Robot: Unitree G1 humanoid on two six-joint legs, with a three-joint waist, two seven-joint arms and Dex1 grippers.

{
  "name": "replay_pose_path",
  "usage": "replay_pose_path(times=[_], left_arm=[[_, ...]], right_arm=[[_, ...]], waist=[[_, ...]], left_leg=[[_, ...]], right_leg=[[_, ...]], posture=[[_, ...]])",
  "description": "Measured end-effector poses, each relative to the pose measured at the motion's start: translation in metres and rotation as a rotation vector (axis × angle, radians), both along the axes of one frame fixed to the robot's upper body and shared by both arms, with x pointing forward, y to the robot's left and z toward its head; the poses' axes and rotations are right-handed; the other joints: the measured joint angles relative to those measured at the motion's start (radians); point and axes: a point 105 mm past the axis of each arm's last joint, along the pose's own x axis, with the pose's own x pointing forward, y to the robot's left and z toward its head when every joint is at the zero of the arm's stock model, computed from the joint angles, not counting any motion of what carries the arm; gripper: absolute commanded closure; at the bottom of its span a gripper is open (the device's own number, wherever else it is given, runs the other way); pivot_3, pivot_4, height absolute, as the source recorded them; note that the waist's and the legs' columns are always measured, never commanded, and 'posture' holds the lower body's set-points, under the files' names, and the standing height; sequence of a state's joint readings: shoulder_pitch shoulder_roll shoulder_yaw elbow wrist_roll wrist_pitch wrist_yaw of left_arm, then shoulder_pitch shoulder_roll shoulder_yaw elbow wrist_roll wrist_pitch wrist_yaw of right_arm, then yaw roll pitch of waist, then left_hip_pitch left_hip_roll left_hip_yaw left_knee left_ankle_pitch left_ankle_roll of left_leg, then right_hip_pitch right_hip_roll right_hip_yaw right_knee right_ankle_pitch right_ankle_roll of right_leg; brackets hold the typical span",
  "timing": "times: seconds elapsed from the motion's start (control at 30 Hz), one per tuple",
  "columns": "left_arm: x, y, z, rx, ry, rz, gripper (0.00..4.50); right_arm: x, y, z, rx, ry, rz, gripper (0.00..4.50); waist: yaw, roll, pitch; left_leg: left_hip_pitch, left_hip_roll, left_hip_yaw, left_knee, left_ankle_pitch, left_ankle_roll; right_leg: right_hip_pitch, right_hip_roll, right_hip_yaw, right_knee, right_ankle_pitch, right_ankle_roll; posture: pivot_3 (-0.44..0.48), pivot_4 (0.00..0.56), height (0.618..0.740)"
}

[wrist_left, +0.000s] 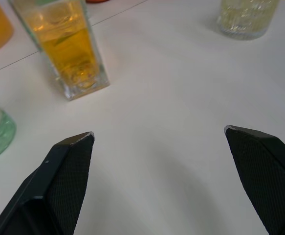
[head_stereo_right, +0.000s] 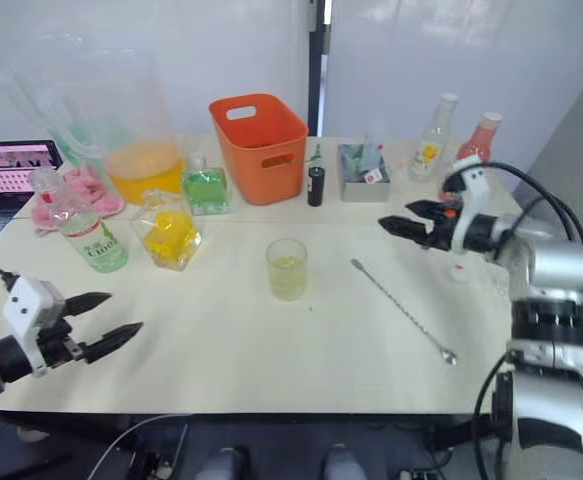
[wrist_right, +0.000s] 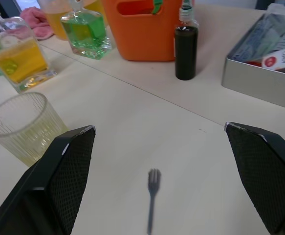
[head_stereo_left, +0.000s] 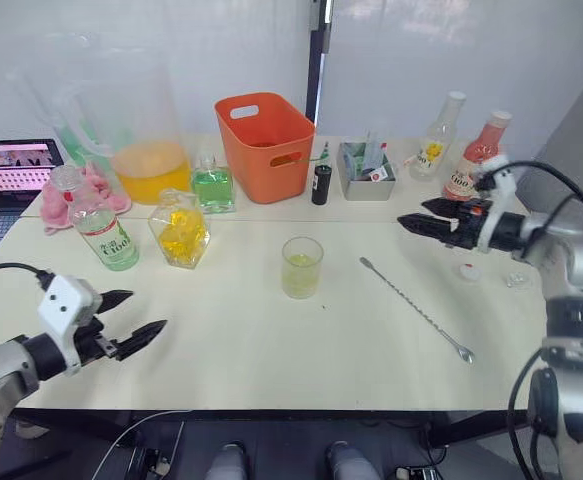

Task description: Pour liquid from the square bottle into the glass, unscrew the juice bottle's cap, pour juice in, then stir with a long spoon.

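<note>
Table (head_stereo_left: 271, 350), forked spoon end (wrist_right: 153, 177)

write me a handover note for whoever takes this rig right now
Left pincer open, empty, low near the table's front edge. Right pincer open, empty, hovering above the long spoon.
Square bottle and juice bottle stand left of the glass, which holds pale yellow liquid. A small white cap lies near the right pincer.
Pours look done. Left: stir with the spoon.

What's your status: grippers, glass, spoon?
Left gripper open, low near table edge. Right gripper open, hovering beyond the spoon. Glass holds pale yellow liquid; spoon lies flat beside it. Nothing between them.
</note>
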State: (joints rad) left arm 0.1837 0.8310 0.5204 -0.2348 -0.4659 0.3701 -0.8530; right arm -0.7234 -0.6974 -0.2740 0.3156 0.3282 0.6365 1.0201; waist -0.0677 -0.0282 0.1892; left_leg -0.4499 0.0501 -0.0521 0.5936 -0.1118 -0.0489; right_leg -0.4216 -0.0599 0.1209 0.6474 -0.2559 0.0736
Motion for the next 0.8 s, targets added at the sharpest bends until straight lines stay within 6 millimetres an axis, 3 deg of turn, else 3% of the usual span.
replay_pose_path(times=[0.13, 0.3, 0.4, 0.6, 0.8], left_arm=[[-0.002, 0.034, -0.015, 0.092, 0.006, 0.127, 0.00], [-0.007, 0.050, -0.019, 0.118, -0.018, 0.169, 0.00], [-0.014, 0.060, -0.025, 0.108, -0.007, 0.194, 0.00], [-0.017, 0.059, -0.028, 0.082, 0.005, 0.188, 0.00], [-0.018, 0.059, -0.031, 0.047, 0.029, 0.182, 0.00]], right_arm=[[-0.012, -0.021, -0.028, -0.027, -0.049, -0.039, 0.03], [-0.030, -0.039, -0.045, -0.040, -0.061, -0.025, 0.03], [-0.040, -0.060, -0.057, -0.050, -0.056, -0.075, 0.03], [-0.053, -0.083, -0.083, -0.096, -0.075, -0.142, 0.03], [-0.055, -0.089, -0.088, -0.110, -0.095, -0.167, 0.03]], waist=[[-0.002, 0.000, 0.000], [-0.003, 0.000, 0.000], [-0.003, 0.000, 0.000], [-0.003, 0.000, 0.000], [-0.006, 0.000, 0.000]], left_leg=[[0.003, 0.000, 0.002, 0.000, 0.000, 0.000], [0.004, 0.001, 0.003, -0.001, 0.000, 0.000], [0.005, 0.001, 0.004, -0.001, 0.000, 0.000], [0.005, 0.001, 0.004, 0.000, 0.000, 0.000], [0.007, 0.001, 0.005, -0.001, 0.000, 0.000]], right_leg=[[0.001, 0.000, 0.001, 0.000, -0.002, 0.003], [0.001, 0.000, 0.002, 0.000, -0.002, 0.002], [0.002, 0.000, 0.002, 0.000, -0.004, -0.001], [0.002, 0.000, 0.003, 0.000, -0.005, -0.001], [0.003, 0.000, 0.004, 0.000, -0.005, -0.001]], posture=[[0.000, 0.150, 0.740], [0.000, 0.150, 0.740], [0.000, 0.150, 0.740], [0.000, 0.150, 0.740], [0.000, 0.150, 0.740]])
